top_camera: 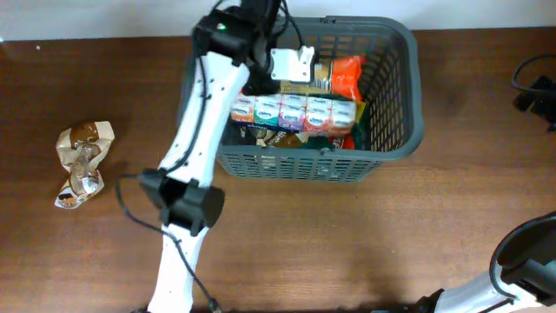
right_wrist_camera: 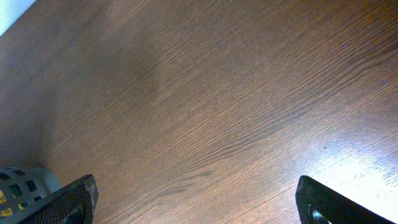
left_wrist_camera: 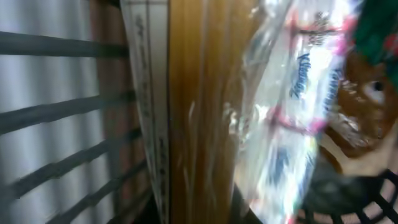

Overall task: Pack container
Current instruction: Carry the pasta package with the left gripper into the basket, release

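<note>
The container (top_camera: 395, 148) is a dark grey slotted basket at the back middle of the table. It holds a row of tissue packs (top_camera: 291, 110), an orange packet (top_camera: 346, 76) and other packets. My left gripper (top_camera: 261, 80) is inside the basket at its back left. In the blurred left wrist view its dark fingers (left_wrist_camera: 196, 214) sit on either side of a long tan packet (left_wrist_camera: 199, 106), shut on it, with the basket slats (left_wrist_camera: 56, 112) to the left and a clear tissue pack (left_wrist_camera: 292, 118) to the right. My right gripper (right_wrist_camera: 205, 205) is open and empty over bare table.
A crumpled brown and white packet (top_camera: 84, 161) lies on the table far left of the basket. Black cables (top_camera: 534, 83) lie at the right edge. My right arm (top_camera: 521, 261) is at the front right corner. A grey perforated object (right_wrist_camera: 18, 183) shows beside its left finger.
</note>
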